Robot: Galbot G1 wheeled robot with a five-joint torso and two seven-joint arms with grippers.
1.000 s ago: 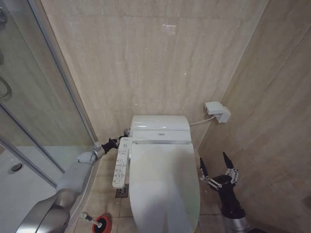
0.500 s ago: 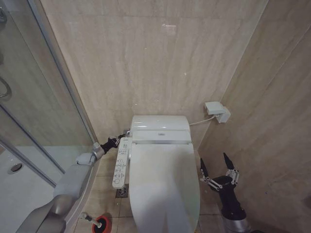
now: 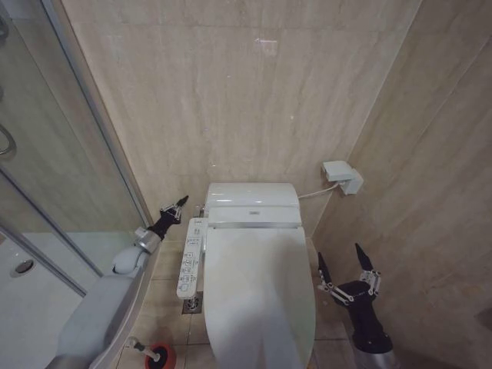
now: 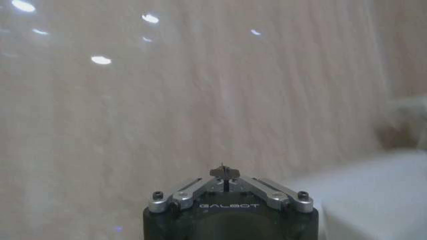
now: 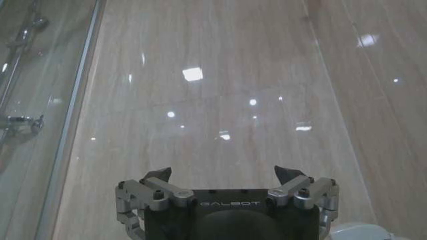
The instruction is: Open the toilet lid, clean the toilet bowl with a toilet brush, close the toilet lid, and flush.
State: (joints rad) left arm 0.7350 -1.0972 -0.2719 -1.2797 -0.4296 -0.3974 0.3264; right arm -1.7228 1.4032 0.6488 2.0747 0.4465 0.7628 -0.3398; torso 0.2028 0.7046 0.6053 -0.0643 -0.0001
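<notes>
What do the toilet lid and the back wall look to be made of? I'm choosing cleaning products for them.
The toilet lid looks like glossy white moulded plastic: smooth, evenly coloured, with soft reflections across its curved top. The back wall appears to be polished beige stone or stone-look tile: faint vertical veining, a visible panel seam, and bright light spots mirrored in the wrist views. Real stone or ceramic cannot be told apart.
</notes>
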